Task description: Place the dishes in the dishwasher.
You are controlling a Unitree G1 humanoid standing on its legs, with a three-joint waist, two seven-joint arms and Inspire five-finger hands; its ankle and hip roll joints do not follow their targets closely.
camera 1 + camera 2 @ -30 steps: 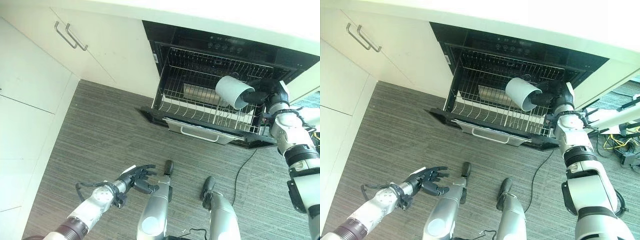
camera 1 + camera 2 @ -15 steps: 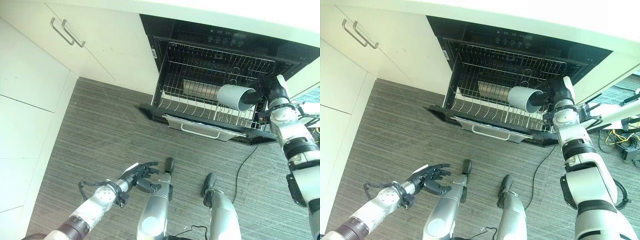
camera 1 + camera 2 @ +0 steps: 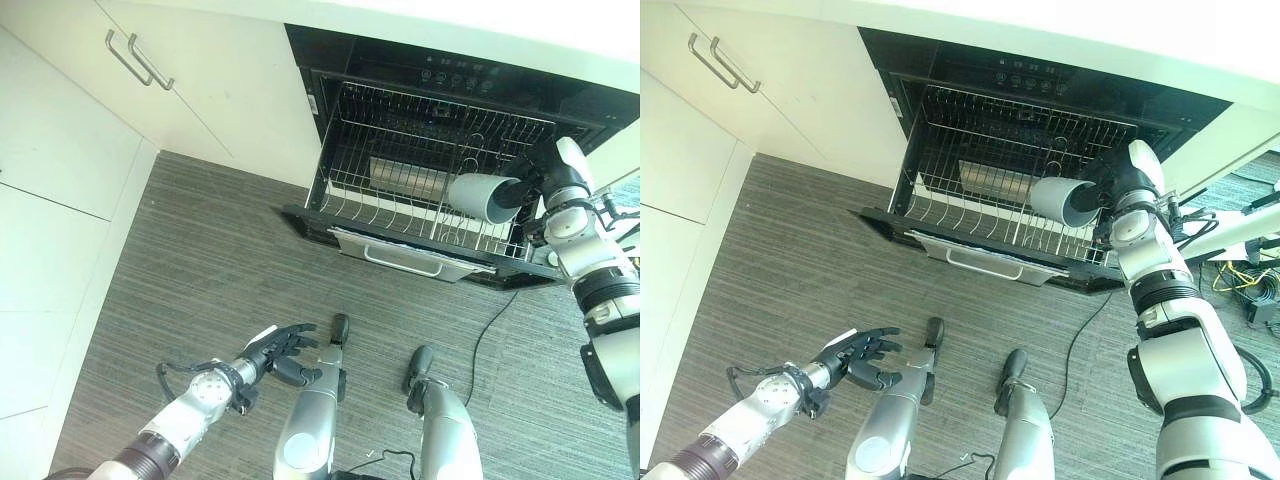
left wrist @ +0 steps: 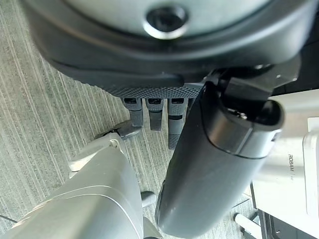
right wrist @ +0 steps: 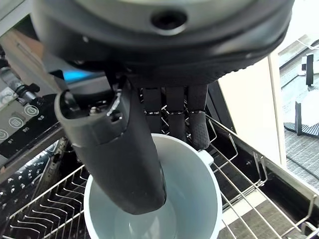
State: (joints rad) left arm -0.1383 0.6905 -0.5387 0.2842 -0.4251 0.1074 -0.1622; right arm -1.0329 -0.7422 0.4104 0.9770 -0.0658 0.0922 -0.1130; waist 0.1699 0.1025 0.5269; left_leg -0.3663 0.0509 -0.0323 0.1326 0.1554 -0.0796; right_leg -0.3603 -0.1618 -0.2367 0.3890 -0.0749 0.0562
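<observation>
Gripping the white cup [image 3: 482, 196] with thumb inside its rim, the right robot hand [image 3: 531, 186] had lowered it toward the dishwasher rack [image 3: 400, 190], release pending; the left robot hand [image 3: 277, 356] hung open, well clear of the rack.

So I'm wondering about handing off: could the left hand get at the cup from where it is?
Probably not. The left hand hangs open low over the floor, while the cup is held by the right hand above the dishwasher rack.
</observation>
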